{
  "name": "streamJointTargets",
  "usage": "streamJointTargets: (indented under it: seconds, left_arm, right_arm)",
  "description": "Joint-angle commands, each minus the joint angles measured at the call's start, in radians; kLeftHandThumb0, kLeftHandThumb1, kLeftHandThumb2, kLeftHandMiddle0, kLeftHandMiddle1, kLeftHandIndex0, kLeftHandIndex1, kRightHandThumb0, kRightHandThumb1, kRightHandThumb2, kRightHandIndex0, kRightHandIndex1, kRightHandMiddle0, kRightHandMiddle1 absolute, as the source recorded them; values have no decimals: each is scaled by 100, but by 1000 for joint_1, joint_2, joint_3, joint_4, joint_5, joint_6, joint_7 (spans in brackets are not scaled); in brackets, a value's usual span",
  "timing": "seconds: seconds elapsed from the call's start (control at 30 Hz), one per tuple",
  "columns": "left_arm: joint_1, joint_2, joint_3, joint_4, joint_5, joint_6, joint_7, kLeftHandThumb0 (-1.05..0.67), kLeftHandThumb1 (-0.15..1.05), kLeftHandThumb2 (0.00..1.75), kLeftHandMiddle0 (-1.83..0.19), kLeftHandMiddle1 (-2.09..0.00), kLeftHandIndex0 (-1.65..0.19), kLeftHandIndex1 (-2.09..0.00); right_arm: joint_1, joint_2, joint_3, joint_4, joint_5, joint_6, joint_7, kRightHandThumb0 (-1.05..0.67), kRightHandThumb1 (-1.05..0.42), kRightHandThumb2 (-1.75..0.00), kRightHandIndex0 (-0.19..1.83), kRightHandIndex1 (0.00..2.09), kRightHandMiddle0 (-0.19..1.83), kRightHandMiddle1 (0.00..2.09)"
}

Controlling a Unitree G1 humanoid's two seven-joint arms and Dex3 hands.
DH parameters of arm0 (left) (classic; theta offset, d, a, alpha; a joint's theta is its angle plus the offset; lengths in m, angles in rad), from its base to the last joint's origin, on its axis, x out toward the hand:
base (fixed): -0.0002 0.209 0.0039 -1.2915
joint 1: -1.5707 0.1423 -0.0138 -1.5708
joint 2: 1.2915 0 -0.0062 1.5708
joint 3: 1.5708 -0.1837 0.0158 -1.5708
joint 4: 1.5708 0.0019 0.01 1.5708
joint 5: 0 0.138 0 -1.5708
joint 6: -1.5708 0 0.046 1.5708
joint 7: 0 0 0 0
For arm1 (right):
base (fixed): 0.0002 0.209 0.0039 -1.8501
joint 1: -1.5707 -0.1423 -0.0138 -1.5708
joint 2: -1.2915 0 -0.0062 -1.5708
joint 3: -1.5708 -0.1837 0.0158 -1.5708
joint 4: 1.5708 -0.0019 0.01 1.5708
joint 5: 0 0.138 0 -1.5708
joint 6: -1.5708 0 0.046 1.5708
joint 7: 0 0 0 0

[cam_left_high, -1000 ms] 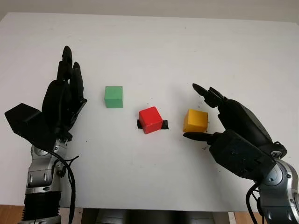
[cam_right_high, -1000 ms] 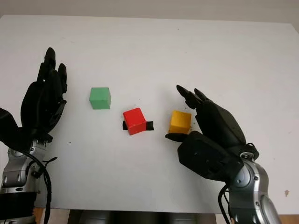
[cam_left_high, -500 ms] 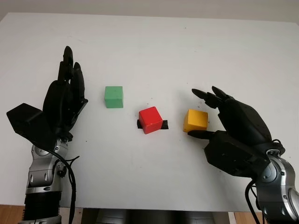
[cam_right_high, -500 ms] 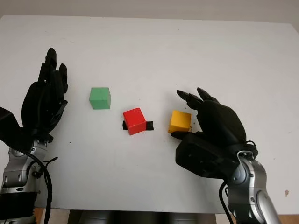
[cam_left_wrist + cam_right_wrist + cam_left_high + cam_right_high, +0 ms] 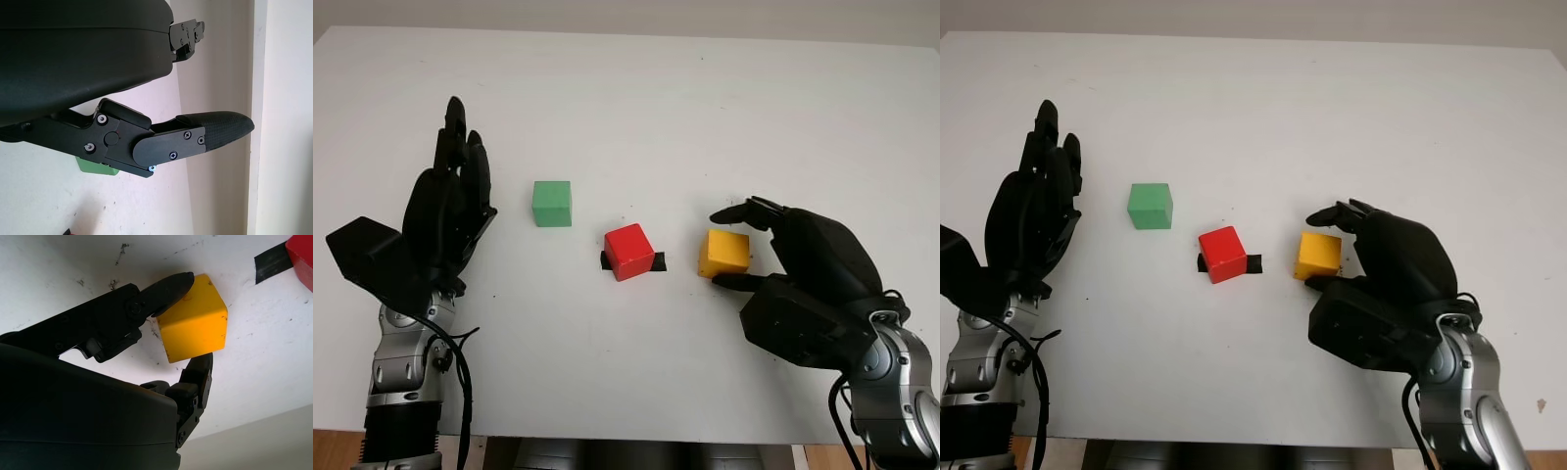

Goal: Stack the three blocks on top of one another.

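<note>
Yellow block [image 5: 723, 253] sits right of centre on the white worktop [image 5: 636, 108], and the right hand [image 5: 803, 284] at lower right is closing on it: the thumb is at one face but the finger opposite still stands off, so the hand does not yet grasp the block, which seems not yet lifted off the worktop. To do this step well, I judge the pinch should sit square on opposite flat faces (not across a corner) and firm up before any lift, then rise straight so the cube does not twist or slip.

Each cube is plain, solid-coloured and sharp-edged, matte and probably light. A red block [image 5: 628, 251] lies at centre, turned a little, on a strip of black tape [image 5: 654, 261]; it looks the likely base. A green block [image 5: 552, 203] sits upper left of it, well apart. The left hand [image 5: 445, 211] is open, held upright at the left near the green block.
</note>
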Motion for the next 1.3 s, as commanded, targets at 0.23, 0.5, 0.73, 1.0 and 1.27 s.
streamJointTargets:
  seconds: [0.23,0.5,0.73,1.0,1.27]
  left_arm:
    - [5,4,3,12,5,-20,-8,-77,105,61,19,0,19,0]
    - [7,1,-6,17,16,-29,-13,-76,105,61,19,0,19,0]
    - [9,4,-10,18,38,-33,-10,-76,105,61,19,0,19,0]
    - [11,0,-9,16,47,-34,-3,-76,105,61,19,0,19,0]
    - [11,-8,-16,13,51,-29,2,-77,105,61,19,0,19,0]
  right_arm:
    - [-8,-20,-24,3,11,-38,32,-34,-89,-6,46,10,55,99]
    - [-15,-23,-36,-2,7,-48,38,-30,-89,-5,54,12,56,120]
    - [-42,-7,-68,-13,64,-25,81,-28,-92,-6,51,8,47,128]
    - [-99,-3,-148,15,246,-27,106,-28,-91,-5,50,7,43,133]
    - [-236,-71,-196,132,427,-100,191,-30,-89,-5,46,4,46,139]
